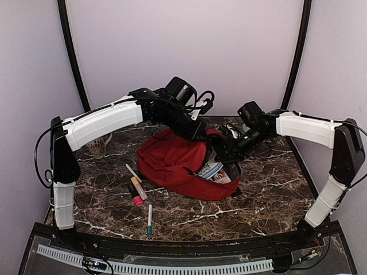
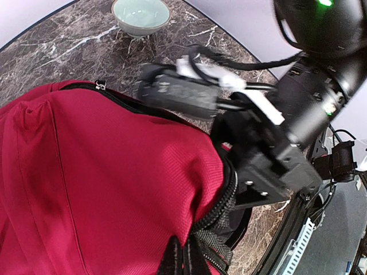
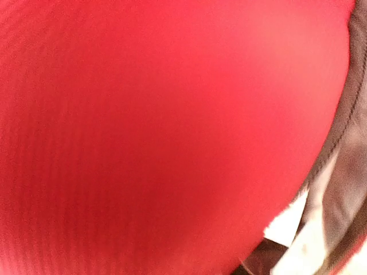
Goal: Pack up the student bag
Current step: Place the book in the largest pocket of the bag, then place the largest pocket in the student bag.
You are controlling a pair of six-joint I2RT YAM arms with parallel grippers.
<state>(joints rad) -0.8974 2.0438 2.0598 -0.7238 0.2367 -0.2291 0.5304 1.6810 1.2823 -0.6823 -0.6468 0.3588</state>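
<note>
The student bag (image 1: pixel 172 163) lies on its side in the middle of the table (image 1: pixel 258 195), with its open mouth turned to your right and a little toward the arms. In the mouth you see printed paper or a book (image 1: pixel 213 171), white with some blue, lying against the grey lining. The right wrist view shows the same: blurred red fabric fills almost all of it, and a white paper edge and the grey lining show at the lower right corner.

The left fingers (image 1: pixel 199 133) are at the far upper edge of the bag, by the black zipper. They are fully closed, but you cannot tell if they pinch the fabric. The right fingers (image 1: pixel 222 156) are at the mouth of the bag, just above the paper. How far apart they stand you cannot tell, because the arm and the fabric hide them.

On the table left of the bag lie three markers (image 1: pixel 136 186) close together, and a thin pen (image 1: pixel 149 219) lies nearer to the arms. A pale bowl (image 2: pixel 140 14) stands at the far right, well apart from the bag.
</note>
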